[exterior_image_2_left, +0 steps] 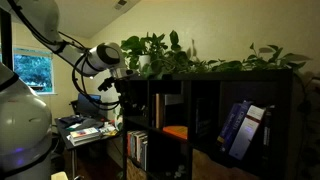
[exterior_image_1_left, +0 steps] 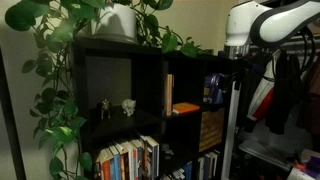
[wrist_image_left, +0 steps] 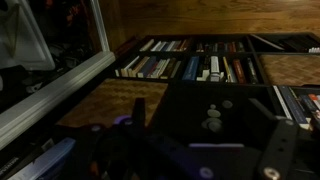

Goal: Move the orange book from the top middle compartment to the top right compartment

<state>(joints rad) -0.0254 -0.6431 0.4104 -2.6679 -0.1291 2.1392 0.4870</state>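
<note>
The orange book point(exterior_image_1_left: 185, 108) lies flat on the floor of the top middle compartment point(exterior_image_1_left: 186, 70) of the black shelf unit, beside a thin tan upright book point(exterior_image_1_left: 169, 95). From the opposite side the orange book point(exterior_image_2_left: 175, 131) also shows lying flat. The top right compartment point(exterior_image_1_left: 214, 66) holds blue items point(exterior_image_1_left: 213, 88). My gripper point(exterior_image_2_left: 116, 86) hangs off the end of the shelf unit, apart from the book. In the wrist view my gripper point(wrist_image_left: 200, 165) is dark, its fingers wide apart with nothing between them, and the orange book is out of view.
Leafy plants point(exterior_image_1_left: 110, 20) trail over the shelf top. Small figurines point(exterior_image_1_left: 128, 105) stand in the wider cubby. A woven basket point(exterior_image_1_left: 210, 130) and rows of books point(exterior_image_1_left: 125, 160) fill the lower cubbies. Blue books point(exterior_image_2_left: 240, 125) lean in a cubby. A cluttered desk point(exterior_image_2_left: 80, 128) stands behind the arm.
</note>
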